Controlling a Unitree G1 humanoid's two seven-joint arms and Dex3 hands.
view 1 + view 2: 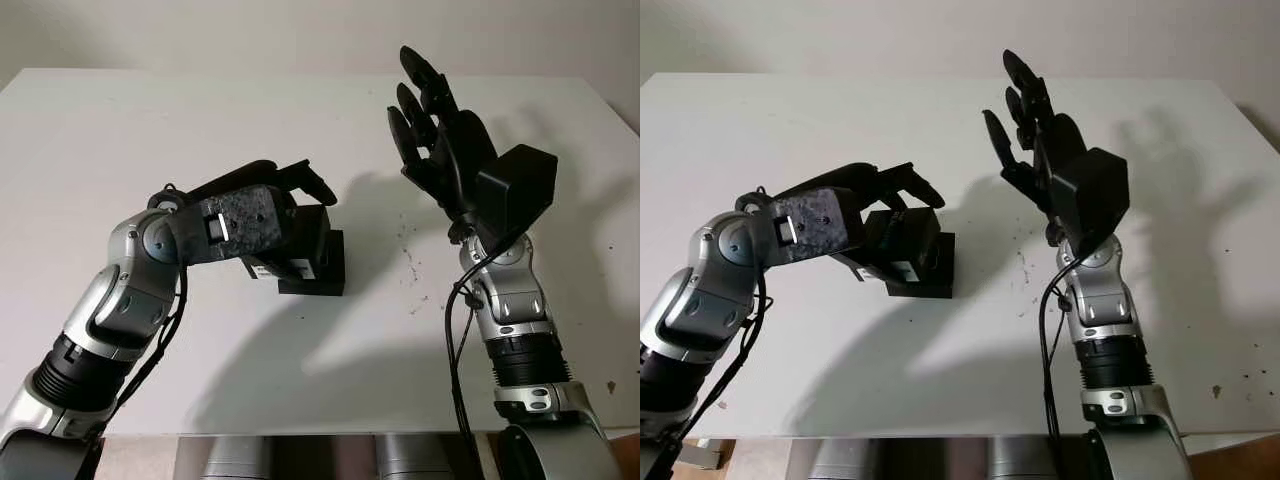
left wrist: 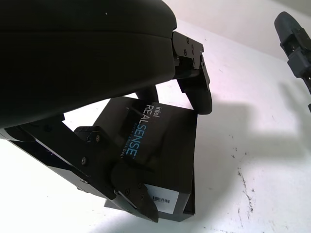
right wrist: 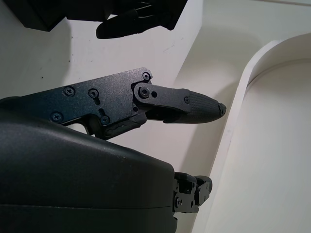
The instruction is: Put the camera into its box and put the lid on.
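- Left robot hand (image 1: pixel 285 205) is at bench centre, about 9 o'clock from the right one, fingers wrapped around the lid (image 2: pixel 160 145) from the side; thumb side hooks the near edge, other fingers (image 2: pixel 197 90) curl down the far edge.
- Grip looks chosen so the lid stays level and can be lowered square onto the box (image 1: pixel 318 275); that's my read, not seen.
- Lid sits over the box, slightly skewed, the box base peeking out at the lid's 3 and 6 o'clock sides. Can't tell if it's fully seated or just hovering above.
- Camera itself not made out; likely already inside under the lid, judging by the lid step being in hand.
- Right robot hand (image 1: pixel 430 120) is raised off the bench (image 1: pixel 120 130) at roughly 2 o'clock from the box, well apart from it, palm turned toward it, holding nothing, open. Probably parked clear so it doesn't block the lid work.
- Lid look: matte black, flat rectangular cardboard, white "intel REALSENSE" print on top, white barcode sticker (image 2: pixel 163 200) on one short side wall.
- Box look: black, same footprint, shallow, sitting flat on the white bench.
- Risk guess: skewed lid may catch a corner; needs squaring up before pressing down.
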